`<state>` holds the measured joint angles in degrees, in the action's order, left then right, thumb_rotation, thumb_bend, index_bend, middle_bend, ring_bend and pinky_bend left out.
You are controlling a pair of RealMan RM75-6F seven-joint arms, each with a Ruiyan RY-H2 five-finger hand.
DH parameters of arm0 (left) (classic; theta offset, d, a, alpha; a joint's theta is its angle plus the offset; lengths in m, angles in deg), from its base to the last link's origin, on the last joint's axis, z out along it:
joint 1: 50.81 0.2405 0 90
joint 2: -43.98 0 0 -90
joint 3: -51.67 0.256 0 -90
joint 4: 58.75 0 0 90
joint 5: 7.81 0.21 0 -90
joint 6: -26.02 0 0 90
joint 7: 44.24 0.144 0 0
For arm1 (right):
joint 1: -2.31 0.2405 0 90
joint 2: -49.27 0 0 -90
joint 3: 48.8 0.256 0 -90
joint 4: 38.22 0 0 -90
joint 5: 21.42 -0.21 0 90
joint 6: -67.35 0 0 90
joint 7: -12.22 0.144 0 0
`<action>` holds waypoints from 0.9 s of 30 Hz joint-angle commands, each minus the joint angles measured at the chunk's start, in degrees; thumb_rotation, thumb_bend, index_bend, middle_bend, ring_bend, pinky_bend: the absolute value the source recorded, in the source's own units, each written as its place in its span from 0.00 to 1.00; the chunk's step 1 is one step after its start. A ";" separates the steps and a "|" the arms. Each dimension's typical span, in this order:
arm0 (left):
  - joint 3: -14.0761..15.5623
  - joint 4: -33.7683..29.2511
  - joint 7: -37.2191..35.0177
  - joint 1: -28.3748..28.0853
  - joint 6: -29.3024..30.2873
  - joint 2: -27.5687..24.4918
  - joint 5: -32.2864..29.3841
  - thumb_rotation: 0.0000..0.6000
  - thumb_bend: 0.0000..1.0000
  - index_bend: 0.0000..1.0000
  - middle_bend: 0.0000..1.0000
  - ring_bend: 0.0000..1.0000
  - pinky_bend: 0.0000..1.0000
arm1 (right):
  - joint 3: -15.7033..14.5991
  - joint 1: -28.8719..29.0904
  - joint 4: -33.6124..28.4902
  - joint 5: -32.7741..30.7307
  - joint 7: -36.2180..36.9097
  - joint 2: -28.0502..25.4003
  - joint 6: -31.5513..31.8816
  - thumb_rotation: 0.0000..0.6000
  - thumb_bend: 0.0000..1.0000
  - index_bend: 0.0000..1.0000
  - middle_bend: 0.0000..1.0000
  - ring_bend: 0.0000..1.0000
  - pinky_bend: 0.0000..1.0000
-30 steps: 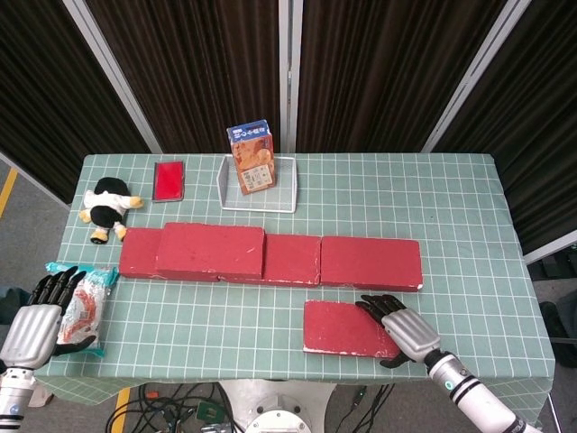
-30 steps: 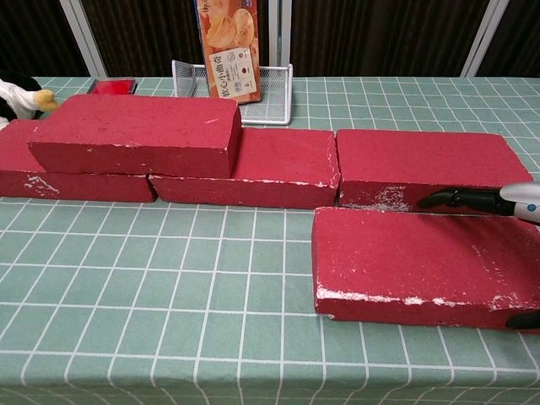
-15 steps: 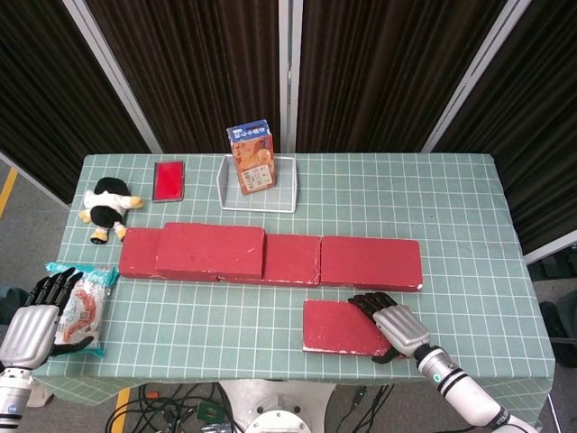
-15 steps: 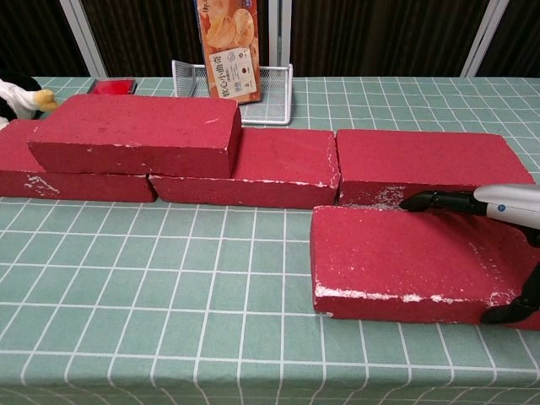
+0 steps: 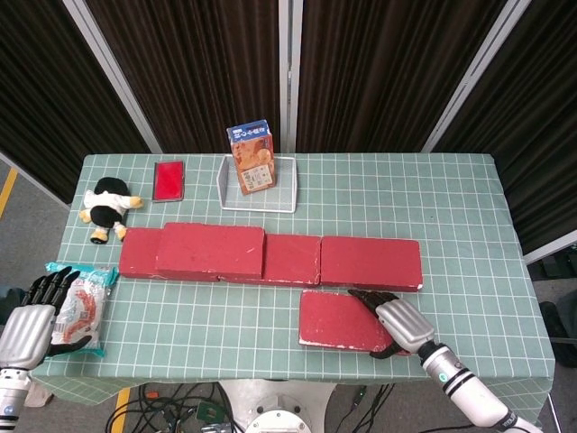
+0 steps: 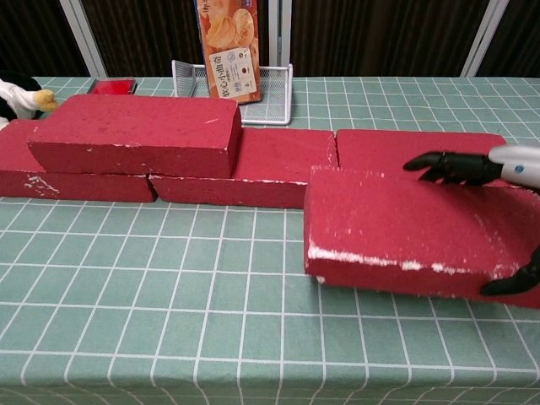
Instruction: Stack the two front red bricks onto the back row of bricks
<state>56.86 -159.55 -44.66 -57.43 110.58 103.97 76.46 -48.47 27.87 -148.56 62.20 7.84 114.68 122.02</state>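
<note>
- Red front brick [image 6: 405, 232] is in the right hand [image 5: 397, 322], fingers over its far edge and thumb at the near side; it looks lifted clear of the table near the front right edge, tilted a little.
- Judged step: raising the second front brick; one brick [image 5: 212, 251] already sits on the back row [image 5: 370, 262] at left.
- Next it needs more height, a carry back over the row, then a level set-down across two bricks.
- Its face is coarse and matte, edges chipped white; probably heavy, so a one-sided hold may let it sag.
- Left hand [image 5: 25, 327] hangs released at the table's left corner, just beside a snack bag [image 5: 79, 305].
</note>
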 commanded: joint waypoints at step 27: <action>-2.02 1.41 -2.31 0.83 -1.55 0.53 2.75 1.00 0.07 0.03 0.00 0.00 0.00 | 13.21 24.45 14.82 -19.48 3.50 0.62 -22.16 1.00 0.00 0.03 0.18 0.16 0.22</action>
<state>54.87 -158.17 -46.94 -56.60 109.06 104.47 79.20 -35.13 51.73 -134.36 43.76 10.65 114.56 100.60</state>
